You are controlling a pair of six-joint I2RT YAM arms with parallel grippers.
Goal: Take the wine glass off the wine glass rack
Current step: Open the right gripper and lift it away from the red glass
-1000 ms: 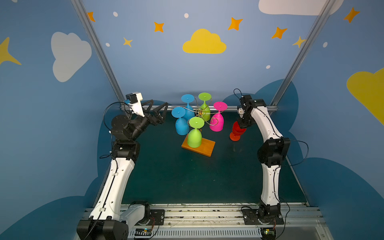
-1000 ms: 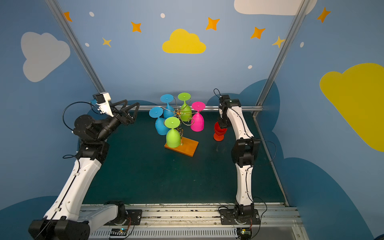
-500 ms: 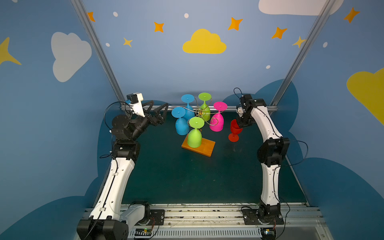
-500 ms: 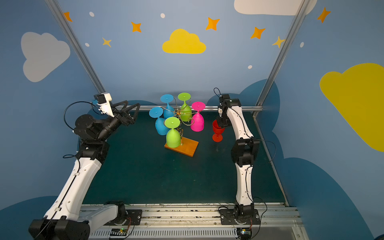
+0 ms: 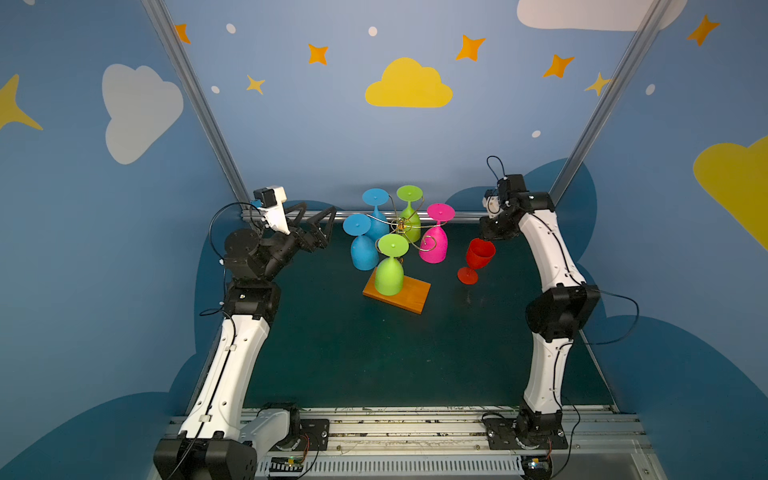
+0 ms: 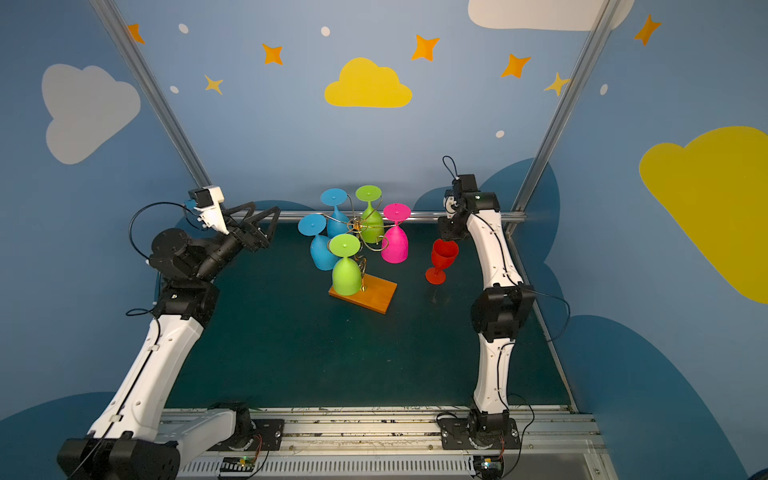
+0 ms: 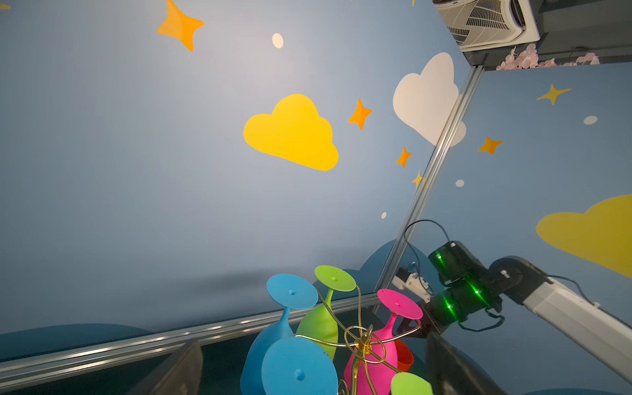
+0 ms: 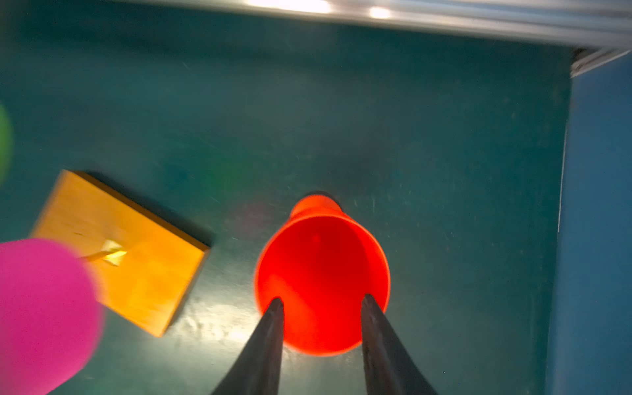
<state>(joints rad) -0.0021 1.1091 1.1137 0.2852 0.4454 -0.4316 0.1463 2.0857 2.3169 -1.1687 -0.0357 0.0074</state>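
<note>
A red wine glass (image 5: 480,253) (image 6: 444,253) stands upright on the green table, just right of the wine glass rack (image 5: 401,226) (image 6: 360,226). The rack is gold wire on an orange wooden base (image 5: 409,293). Several glasses hang upside down from it: blue, green and pink. My right gripper (image 8: 319,301) hovers right over the red glass (image 8: 321,260), open, with both fingertips apart above its mouth and nothing held. My left gripper (image 5: 320,226) (image 6: 262,226) hangs wide open in the air left of the rack (image 7: 360,342), with nothing between its fingers.
The back rail (image 5: 457,215) runs close behind the rack and the right wrist. The blue side wall (image 8: 595,239) is close to the red glass on the right. The hanging pink glass (image 8: 41,314) is the nearest one to the right gripper.
The right gripper has opened and let go of the red glass. The glass was tilted in its grip and now stands upright on the table. The left arm has not moved.
</note>
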